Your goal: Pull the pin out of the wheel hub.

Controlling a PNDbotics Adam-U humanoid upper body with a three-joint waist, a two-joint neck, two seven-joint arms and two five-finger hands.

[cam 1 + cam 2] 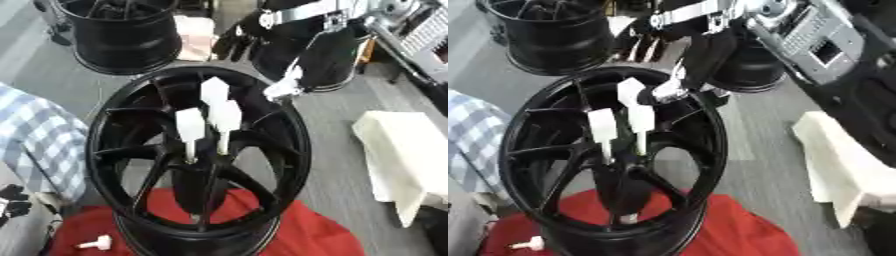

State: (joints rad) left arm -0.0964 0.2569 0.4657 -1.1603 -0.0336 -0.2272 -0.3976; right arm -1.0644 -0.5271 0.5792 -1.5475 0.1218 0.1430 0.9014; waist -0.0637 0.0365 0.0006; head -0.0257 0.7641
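- Your right hand hangs over the far rim of the wheel hub (which stands on a red cloth); whether its fingers are curled, I cannot tell.
- Three white pins stand upright at the hub's centre, near those fingers, apart.
- Another pin lies on the cloth's near-left corner.

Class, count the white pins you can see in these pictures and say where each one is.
4: three white pins stand in the wheel hub, front left, front right and behind; one lies loose on the red cloth. Spokes may hide others.
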